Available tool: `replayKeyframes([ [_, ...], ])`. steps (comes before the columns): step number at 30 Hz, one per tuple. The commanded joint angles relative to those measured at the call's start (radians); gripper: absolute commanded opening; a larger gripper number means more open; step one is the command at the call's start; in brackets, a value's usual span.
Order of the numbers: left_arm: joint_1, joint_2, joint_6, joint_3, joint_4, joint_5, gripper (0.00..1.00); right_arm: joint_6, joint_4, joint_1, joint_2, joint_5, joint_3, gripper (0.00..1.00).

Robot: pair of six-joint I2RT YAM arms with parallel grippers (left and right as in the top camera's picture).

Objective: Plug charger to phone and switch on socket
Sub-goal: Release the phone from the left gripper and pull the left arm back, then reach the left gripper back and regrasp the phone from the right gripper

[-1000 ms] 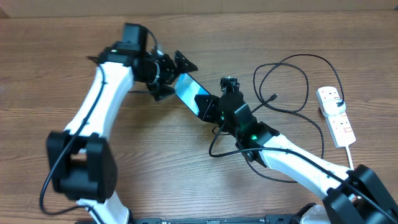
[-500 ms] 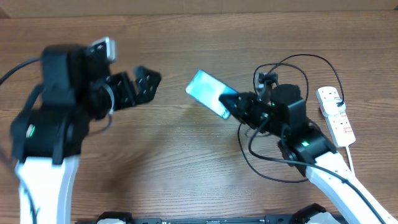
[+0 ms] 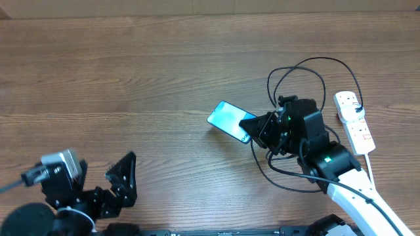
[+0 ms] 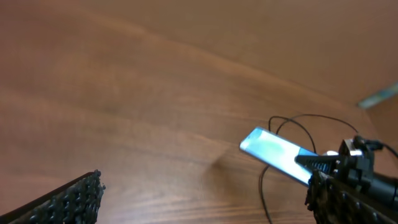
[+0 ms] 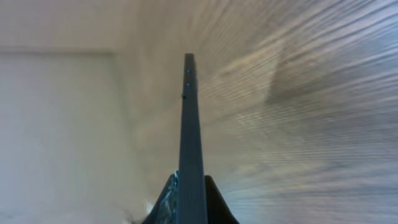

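Clenched on one short end of the phone (image 3: 228, 120) with the right pincer (image 3: 254, 128), screen up and slanted, apparently lifted off the bench (image 3: 131, 78) to judge by the shadow under it in the left wrist view. Gripped only at that narrow end, so liable to pivot or slide out if swung fast or knocked against the wood; seen edge-on from the right wrist, pinched thinly between the fingers (image 5: 165, 200). Could then drop flat, skid out of reach, or end up with the port turned away. Port end impossible to tell from here; if the clamped one, blocked by the pincer itself and in need of a regrasp. Left pincer (image 3: 117, 190) fully released and empty, high at the near left corner, well apart from everything, with most of the bench to cross before reaching the charger (image 3: 268, 84). Loose black loops lying just behind and partly under the right arm; connector tip not found in any view, probably hidden there. Hence a danger of snagging the cable on that arm, dragging the loops, or tugging at the socket (image 3: 353, 119) at far right, thick white cord (image 3: 368, 164) trailing toward the near edge. Small red-marked switches not yet pressed.
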Motion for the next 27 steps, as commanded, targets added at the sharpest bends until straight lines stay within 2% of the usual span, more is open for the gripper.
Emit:
replayKeyframes([
  [1, 0.0, -0.044, -0.212, -0.139, 0.009, -0.043, 1.0, 0.281, 0.233, 0.0, -0.013, -0.01, -0.125, 0.04],
  [4, 0.0, -0.044, -0.353, -0.235, 0.034, -0.038, 1.0, 0.425, 0.558, 0.0, 0.003, -0.05, -0.231, 0.04],
  [7, 0.0, -0.042, -0.455, -0.333, 0.115, 0.027, 1.0, 0.529, 0.763, 0.008, 0.034, -0.07, -0.291, 0.04],
  [11, 0.0, -0.029, -0.536, -0.465, 0.321, 0.187, 1.0, 0.623, 0.798, 0.084, 0.075, -0.074, -0.296, 0.04],
  [16, 0.0, 0.005, -0.656, -0.563, 0.474, 0.305, 1.0, 0.781, 0.869, 0.229, 0.132, 0.011, -0.296, 0.04],
  [20, 0.0, 0.06, -0.724, -0.593, 0.524, 0.394, 1.0, 0.87, 0.884, 0.307, 0.168, 0.146, -0.296, 0.04],
  [27, 0.0, 0.157, -0.845, -0.595, 0.521, 0.483, 0.99, 0.883, 0.973, 0.327, 0.185, 0.173, -0.296, 0.04],
])
